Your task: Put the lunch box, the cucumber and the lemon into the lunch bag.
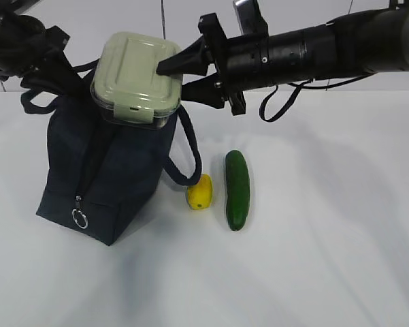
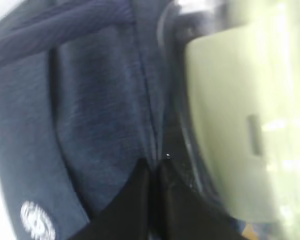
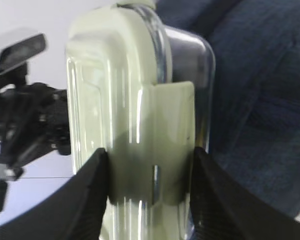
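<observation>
Holding the lunch box [image 1: 136, 78] clamped over the lunch bag [image 1: 109, 184], right jaws haven't lowered it; left jaws pinch bag fabric; lemon [image 1: 200, 192] and cucumber [image 1: 237, 189] wait on the tabletop [image 1: 326, 238] below the right jaws.

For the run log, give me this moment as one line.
right gripper: shut on lunch box, above lunch bag | left gripper: shut on bag fabric | lemon, cucumber: on table

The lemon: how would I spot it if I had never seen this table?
Find the dark navy lunch bag standing on the left of the white table. At its lower right corner, under the hanging handle loop, lies the lemon. It is small, oval and bright yellow, unlike the long dark green cucumber just to its right.
</observation>
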`<state>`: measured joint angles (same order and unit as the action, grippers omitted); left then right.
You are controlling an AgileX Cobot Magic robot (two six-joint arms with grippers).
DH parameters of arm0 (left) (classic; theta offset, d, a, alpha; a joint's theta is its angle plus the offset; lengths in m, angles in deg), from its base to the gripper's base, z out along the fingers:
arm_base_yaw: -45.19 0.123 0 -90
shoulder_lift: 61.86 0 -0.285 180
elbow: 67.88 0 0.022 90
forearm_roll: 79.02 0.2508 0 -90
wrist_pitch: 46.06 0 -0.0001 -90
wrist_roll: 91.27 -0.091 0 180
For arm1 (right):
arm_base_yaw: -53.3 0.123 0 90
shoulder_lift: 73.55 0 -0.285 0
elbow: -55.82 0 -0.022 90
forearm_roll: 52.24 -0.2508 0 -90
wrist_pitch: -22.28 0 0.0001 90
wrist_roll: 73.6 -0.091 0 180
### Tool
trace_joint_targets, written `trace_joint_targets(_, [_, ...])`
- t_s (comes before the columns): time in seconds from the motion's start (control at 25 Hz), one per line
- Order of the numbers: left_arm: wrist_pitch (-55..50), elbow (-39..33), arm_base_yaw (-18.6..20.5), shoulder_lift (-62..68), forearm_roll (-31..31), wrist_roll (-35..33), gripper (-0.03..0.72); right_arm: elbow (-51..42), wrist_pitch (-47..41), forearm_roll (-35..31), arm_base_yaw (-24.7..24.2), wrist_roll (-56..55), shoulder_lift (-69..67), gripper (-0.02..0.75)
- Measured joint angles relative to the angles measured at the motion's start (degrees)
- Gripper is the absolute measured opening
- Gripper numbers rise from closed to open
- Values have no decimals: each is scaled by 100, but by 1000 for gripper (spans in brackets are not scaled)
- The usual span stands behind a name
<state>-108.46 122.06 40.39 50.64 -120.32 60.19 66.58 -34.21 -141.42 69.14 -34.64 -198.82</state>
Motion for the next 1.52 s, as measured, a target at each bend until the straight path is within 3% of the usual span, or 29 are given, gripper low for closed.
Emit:
trace_joint_targets(0.4, [-81, 49, 0, -170, -231, -33, -8, 13, 200, 142, 0, 13, -497, 355])
trace_joint_targets(1.04, [-265, 60, -175, 1, -1808, -541, -8, 471, 211, 149, 340, 13, -823, 355])
trace_joint_targets(1.2, [-175, 60, -383, 29, -1833, -588, -8, 492, 230, 200, 395, 29, -843, 355])
trace_joint_targets(1.52, [-11, 60, -420, 267, -1757, -600, -8, 542, 461, 146, 408, 52, -1191, 354])
